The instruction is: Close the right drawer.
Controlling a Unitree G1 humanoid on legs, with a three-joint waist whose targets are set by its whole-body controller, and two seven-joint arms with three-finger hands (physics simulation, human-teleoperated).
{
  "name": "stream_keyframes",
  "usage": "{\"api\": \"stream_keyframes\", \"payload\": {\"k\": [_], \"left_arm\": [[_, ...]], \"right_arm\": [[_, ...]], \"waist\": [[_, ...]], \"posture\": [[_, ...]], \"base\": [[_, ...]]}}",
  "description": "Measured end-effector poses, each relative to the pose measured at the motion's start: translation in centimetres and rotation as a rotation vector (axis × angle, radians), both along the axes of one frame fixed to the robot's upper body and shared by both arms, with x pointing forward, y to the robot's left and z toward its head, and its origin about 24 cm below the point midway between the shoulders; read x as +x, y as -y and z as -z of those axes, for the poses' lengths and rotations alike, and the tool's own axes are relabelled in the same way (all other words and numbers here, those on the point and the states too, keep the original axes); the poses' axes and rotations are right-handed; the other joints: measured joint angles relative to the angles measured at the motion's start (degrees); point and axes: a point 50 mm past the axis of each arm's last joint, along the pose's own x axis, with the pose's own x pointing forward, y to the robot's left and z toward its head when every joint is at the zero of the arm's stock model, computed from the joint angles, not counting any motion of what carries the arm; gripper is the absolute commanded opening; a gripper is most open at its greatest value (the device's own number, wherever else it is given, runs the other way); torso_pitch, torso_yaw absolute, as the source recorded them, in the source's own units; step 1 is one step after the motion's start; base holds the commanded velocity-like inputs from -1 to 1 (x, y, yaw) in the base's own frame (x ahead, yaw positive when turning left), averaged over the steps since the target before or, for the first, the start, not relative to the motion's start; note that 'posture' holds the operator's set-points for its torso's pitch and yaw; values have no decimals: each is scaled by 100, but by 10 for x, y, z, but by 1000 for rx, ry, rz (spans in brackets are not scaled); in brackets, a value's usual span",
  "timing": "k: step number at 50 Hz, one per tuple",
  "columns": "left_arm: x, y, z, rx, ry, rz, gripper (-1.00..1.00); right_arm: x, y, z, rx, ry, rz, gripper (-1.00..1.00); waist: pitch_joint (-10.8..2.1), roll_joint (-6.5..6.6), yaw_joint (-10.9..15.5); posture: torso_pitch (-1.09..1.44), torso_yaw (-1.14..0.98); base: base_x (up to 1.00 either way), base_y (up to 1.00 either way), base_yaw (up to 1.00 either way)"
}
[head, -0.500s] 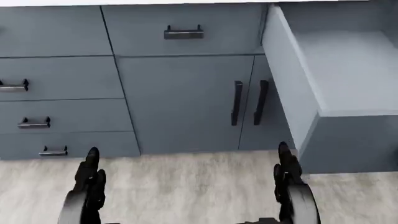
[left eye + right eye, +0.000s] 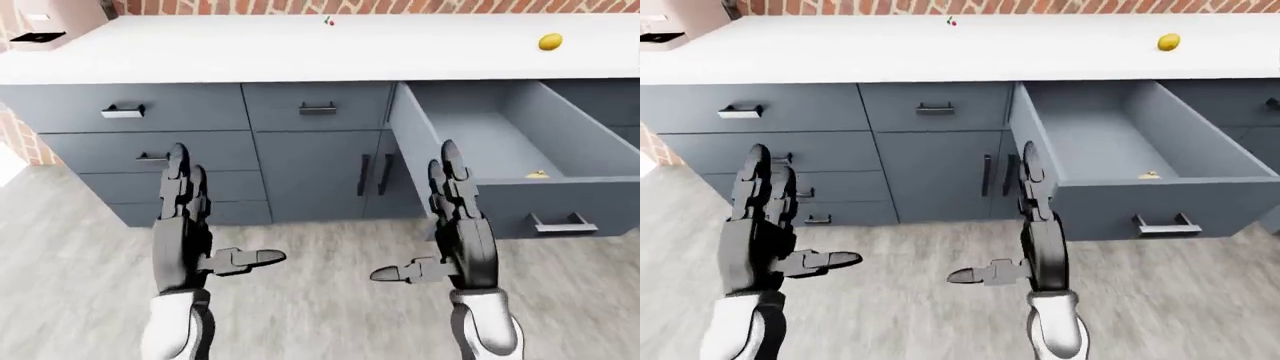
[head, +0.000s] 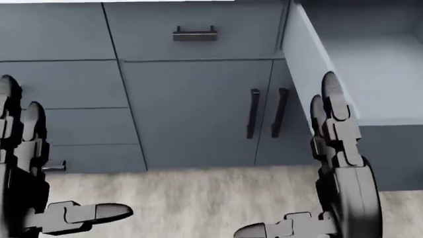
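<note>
The right drawer [image 2: 560, 202] stands pulled far out of the grey cabinet, its metal handle [image 2: 560, 222] on the face nearest me and a small yellow object [image 2: 537, 174] lying inside. My right hand [image 2: 450, 225] is raised, fingers straight up and thumb out, open, in front of the drawer's left wall [image 3: 311, 64] and not touching it. My left hand [image 2: 195, 217] is raised the same way, open, before the stack of left drawers [image 2: 150, 157]. Neither hand holds anything.
A white countertop [image 2: 300, 52] runs above the cabinets, with a yellow lemon [image 2: 550, 42] at its right and a tiny red-green item [image 2: 328, 21] near the brick wall. Two cabinet doors with black vertical handles [image 3: 264, 111] sit left of the drawer. Wood-look floor [image 2: 320, 300] lies below.
Both hands have risen well up in the head view, fingers now pointing upward. The picture has shifted slightly, and the drawer stays out.
</note>
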Motion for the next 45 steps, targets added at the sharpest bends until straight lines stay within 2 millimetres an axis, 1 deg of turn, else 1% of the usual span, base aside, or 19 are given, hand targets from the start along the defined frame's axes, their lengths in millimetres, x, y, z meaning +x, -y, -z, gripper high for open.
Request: {"api": "stream_keyframes", "payload": {"k": [3, 7, 9, 11, 16, 18, 20, 26, 32, 36, 42, 45], "left_arm": [[-8, 3, -13, 24, 70, -4, 100], [-20, 1, -28, 62, 171, -37, 100], [-25, 2, -33, 82, 225, -48, 100], [-31, 4, -39, 77, 272, -38, 100], [-52, 3, -64, 60, 414, -45, 100], [-58, 3, -72, 57, 457, -47, 100], [-60, 3, -74, 53, 472, -45, 100], [-68, 1, -84, 65, 495, -62, 100], [-71, 5, -84, 64, 514, -13, 100], [-72, 2, -84, 51, 515, -23, 100], [-76, 4, -86, 55, 552, -10, 100], [-76, 3, -87, 38, 555, -16, 100]], "right_arm": [[-5, 5, -9, 16, 48, 22, 100], [-19, 11, -33, 30, 154, 50, 100], [-24, 9, -42, 35, 201, 43, 100], [-27, 5, -46, 41, 223, 23, 100], [-43, -2, -61, 20, 279, -29, 100], [-45, -4, -66, -6, 316, -20, 100], [-42, -6, -65, -29, 328, 6, 100], [-42, -6, -56, -58, 297, 2, 100], [-43, -6, -58, -85, 331, 24, 100], [-42, -2, -58, -64, 327, 46, 100], [-44, 1, -59, -33, 335, 56, 100], [-43, 1, -58, -24, 335, 48, 100]], "waist": [[21, 1, 1], [62, 4, -7], [56, -5, -12], [65, -17, -12], [97, -17, -14], [87, -13, -11], [73, -2, -4], [119, 5, -10], [119, 24, -2], [112, 33, -3], [108, 51, 3], [134, 76, -14]], "posture": [[0, 0], [0, 0], [0, 0], [0, 0], [0, 0], [0, 0], [0, 0], [0, 0], [0, 0], [0, 0], [0, 0], [0, 0]], "base": [[0, 0, 0], [0, 0, 0], [0, 0, 0], [0, 0, 0], [0, 0, 0], [0, 0, 0], [0, 0, 0], [0, 0, 0], [0, 0, 0], [0, 0, 0], [-2, 0, -3], [-16, 0, -27]]}}
